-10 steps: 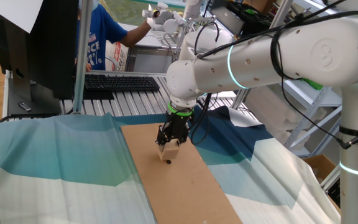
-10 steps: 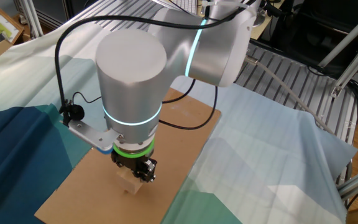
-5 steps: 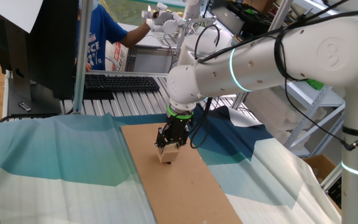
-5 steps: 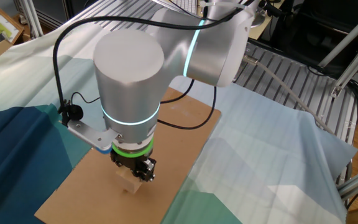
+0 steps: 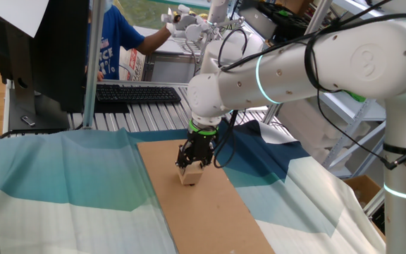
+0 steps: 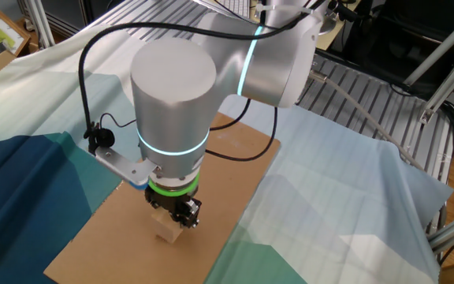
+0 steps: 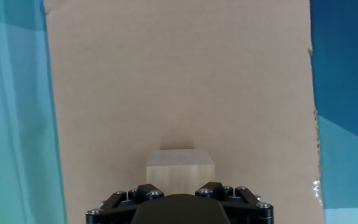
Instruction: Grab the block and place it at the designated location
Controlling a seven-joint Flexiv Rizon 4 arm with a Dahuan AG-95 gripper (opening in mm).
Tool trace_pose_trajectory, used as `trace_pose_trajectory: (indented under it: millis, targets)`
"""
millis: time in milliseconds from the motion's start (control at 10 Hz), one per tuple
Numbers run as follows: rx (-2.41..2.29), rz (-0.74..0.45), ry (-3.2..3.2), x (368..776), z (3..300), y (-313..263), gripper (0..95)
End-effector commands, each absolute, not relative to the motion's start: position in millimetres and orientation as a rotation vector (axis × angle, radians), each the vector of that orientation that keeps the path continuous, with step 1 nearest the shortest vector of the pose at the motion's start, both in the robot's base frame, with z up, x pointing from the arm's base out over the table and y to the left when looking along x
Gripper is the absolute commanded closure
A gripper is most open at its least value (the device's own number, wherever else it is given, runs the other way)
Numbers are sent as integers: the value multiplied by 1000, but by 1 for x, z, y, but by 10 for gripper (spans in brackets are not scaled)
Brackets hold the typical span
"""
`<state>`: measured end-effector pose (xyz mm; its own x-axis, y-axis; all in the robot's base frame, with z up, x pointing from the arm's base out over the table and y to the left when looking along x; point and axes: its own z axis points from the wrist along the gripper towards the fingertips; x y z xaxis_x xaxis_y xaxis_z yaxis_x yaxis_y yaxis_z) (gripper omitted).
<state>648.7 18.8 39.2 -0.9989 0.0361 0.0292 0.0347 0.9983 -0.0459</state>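
The pale tan wooden block (image 5: 190, 176) is held between my gripper's fingers, low on the brown cardboard sheet (image 5: 210, 212). My gripper (image 5: 191, 166) points straight down and is shut on the block. In the other fixed view the block (image 6: 166, 228) sticks out under the gripper (image 6: 173, 216) and seems to rest on the cardboard. In the hand view the block (image 7: 179, 168) fills the space just ahead of the gripper (image 7: 179, 190). A bit of the black dot still shows at the block's lower edge.
The cardboard lies on a blue and teal cloth (image 5: 69, 176). A keyboard (image 5: 136, 93) and a monitor (image 5: 44, 49) stand behind, with a person (image 5: 118, 39) at the back. Metal rollers (image 6: 369, 110) run along the far side.
The gripper has moved slightly with the block, down onto the cardboard. The black dot that showed just below the block a second ago is now mostly covered.
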Motion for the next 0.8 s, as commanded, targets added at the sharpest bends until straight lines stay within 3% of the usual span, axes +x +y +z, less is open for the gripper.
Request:
trace_pose_trajectory:
  millis: [100,300,800]
  targets:
    - [-59,73,-3106,649,39,20,950]
    - [-80,70,-3112,648,38,21,950]
    - [-203,117,-3095,647,34,24,0]
